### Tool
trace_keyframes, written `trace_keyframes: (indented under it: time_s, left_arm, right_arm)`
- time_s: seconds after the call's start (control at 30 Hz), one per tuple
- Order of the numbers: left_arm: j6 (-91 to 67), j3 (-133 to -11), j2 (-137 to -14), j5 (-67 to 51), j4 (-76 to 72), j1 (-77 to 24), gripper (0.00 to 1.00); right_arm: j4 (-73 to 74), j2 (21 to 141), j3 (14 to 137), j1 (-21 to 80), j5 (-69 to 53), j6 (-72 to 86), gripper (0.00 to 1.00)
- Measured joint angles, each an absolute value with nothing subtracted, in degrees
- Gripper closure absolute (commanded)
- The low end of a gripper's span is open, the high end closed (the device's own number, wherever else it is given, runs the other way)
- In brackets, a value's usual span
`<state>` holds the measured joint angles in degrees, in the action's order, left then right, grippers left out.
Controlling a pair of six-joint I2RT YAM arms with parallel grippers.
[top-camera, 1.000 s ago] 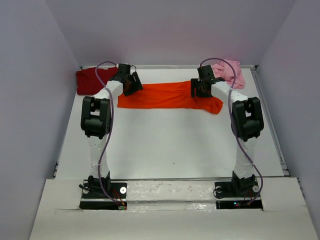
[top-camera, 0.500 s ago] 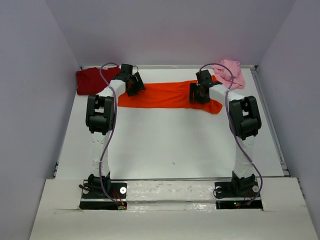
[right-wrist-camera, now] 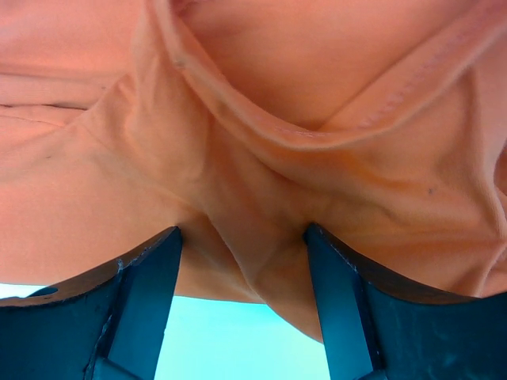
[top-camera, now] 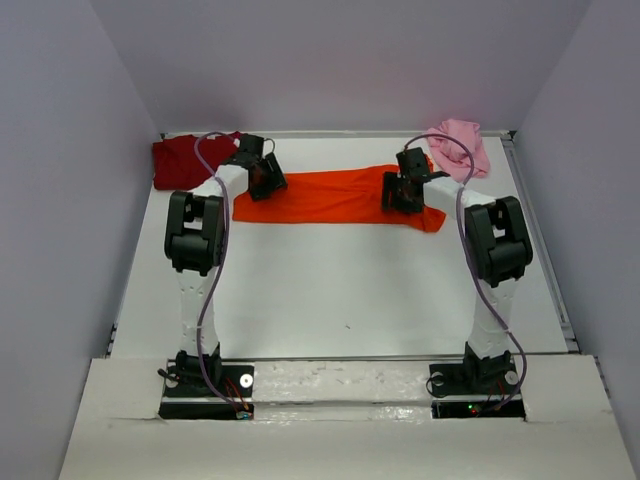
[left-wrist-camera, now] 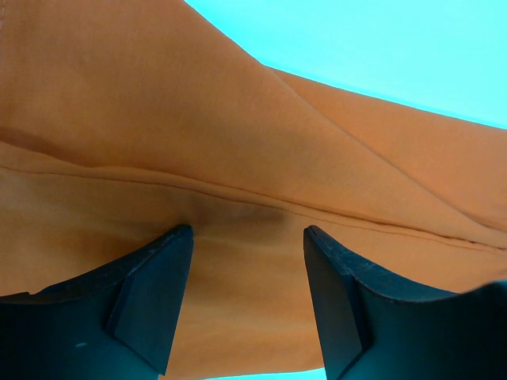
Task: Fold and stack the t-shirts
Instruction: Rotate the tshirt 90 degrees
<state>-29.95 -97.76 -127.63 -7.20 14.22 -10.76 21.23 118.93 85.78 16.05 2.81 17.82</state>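
The orange t-shirt lies folded into a long band across the far middle of the table. My left gripper is down on its left end, and my right gripper is down on its right end. In the left wrist view the left gripper is open, with flat orange cloth between the jaws. In the right wrist view the right gripper is open astride a bunched fold of orange cloth. The dark red t-shirt lies folded at the far left. The pale pink t-shirt lies crumpled at the far right.
The white table is closed in by grey walls at the back and on both sides. A raised rail runs along the table's right edge. The arm bases stand on the near ledge.
Both grippers have moved a little toward me and down onto the orange shirt. The shirt's left end has shifted slightly. Both stay open.
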Motion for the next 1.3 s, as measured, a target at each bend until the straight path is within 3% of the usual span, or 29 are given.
trace_keyframes:
  time_s: [0.27,0.57,0.97,1.3]
  left_arm:
    - [-29.95,-87.46,-120.62,-6.42,14.06,-10.74,0.28]
    - [-30.06,-74.67,-111.55,-4.47,12.73,-10.81,0.28]
    - [-30.89,-60.10,-100.16,-3.84,12.12,-12.64,0.28]
    - [-31.00,-54.59,-94.19,-3.01,13.02,-14.28,0.28]
  right_arm:
    - [21.34,115.37,80.73,16.12,4.75,17.98,0.30]
    - [24.08,117.10,83.94,16.12,5.41,17.74,0.30]
    - [32.05,129.32,104.20,16.12,6.07,15.66,0.30]
    - [38.44,145.88,132.55,16.12,5.37,12.95,0.29]
